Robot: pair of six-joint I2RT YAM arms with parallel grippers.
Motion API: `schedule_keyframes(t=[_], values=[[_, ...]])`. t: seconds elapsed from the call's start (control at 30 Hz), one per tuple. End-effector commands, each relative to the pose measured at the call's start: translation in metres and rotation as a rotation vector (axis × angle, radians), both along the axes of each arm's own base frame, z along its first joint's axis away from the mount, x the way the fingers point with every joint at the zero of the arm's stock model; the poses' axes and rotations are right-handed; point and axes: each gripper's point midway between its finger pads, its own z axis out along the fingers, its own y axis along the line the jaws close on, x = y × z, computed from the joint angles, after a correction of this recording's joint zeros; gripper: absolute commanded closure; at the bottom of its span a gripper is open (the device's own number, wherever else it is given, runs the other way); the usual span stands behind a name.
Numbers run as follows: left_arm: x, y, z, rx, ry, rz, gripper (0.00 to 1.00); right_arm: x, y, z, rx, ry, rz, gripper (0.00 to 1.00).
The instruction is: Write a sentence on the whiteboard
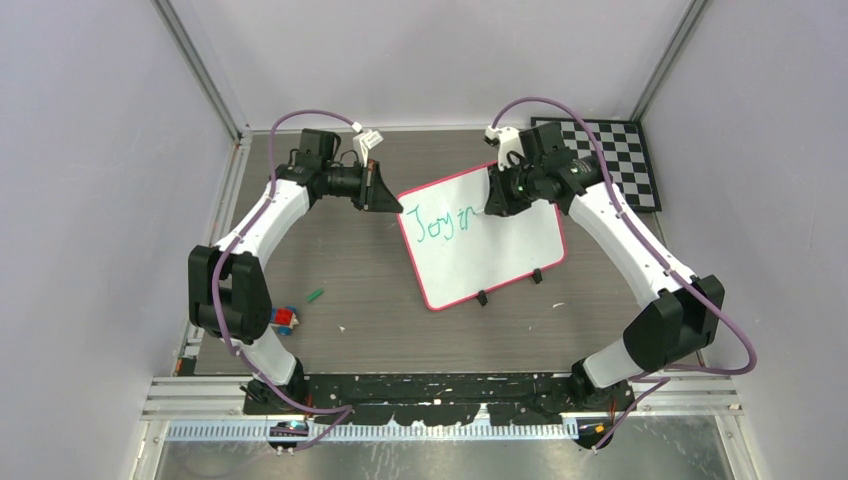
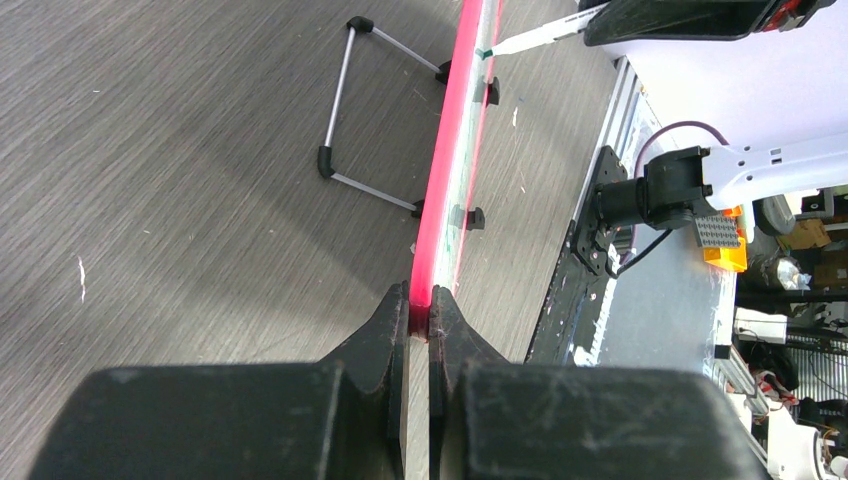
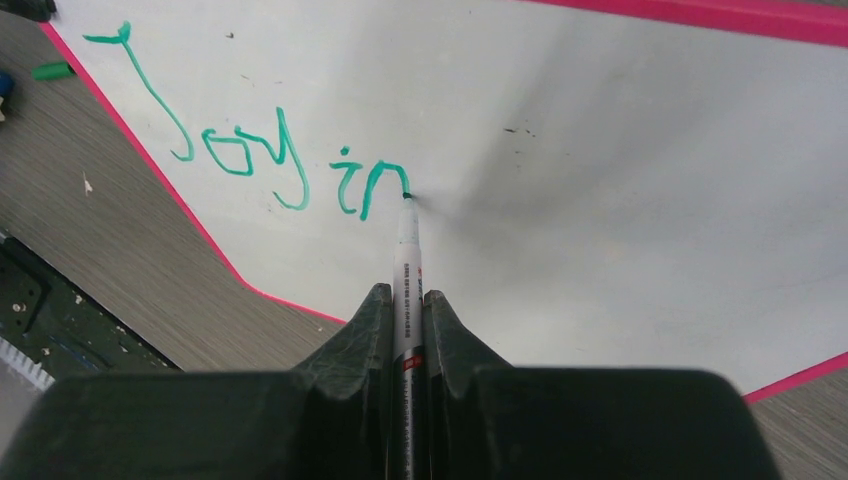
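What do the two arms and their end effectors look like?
The left arm and right arm each have smooth white links between bulky black joints, with a purple cable looping along the outside. The left end effector and right end effector each have two black, wedge-shaped fingers with scuffed surfaces.

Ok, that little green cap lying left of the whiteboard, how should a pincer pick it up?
Probably from straight above, closing across the short width of the green cap, near its middle. It lies flat on the table, apart from the whiteboard, so both long sides look free.
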Motion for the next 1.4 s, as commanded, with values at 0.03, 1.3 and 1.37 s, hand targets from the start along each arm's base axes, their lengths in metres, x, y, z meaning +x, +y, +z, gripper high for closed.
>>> schedule_keyframes(t=[0.03,1.3,1.37], values=[[-0.011,-0.005,0.006,0.001,-0.014,-0.037,1.0,0.001,-0.005,-0.001,0.005,-0.035,-0.014,1.0],[0.009,-0.005,0.018,0.068,-0.063,-0.079,0.69,-0.017,-0.019,0.054,0.136,-0.07,0.035,1.0],[0.007,-0.006,0.022,0.051,-0.069,-0.076,0.63,-0.014,-0.024,0.054,0.124,-0.082,0.025,1.0]])
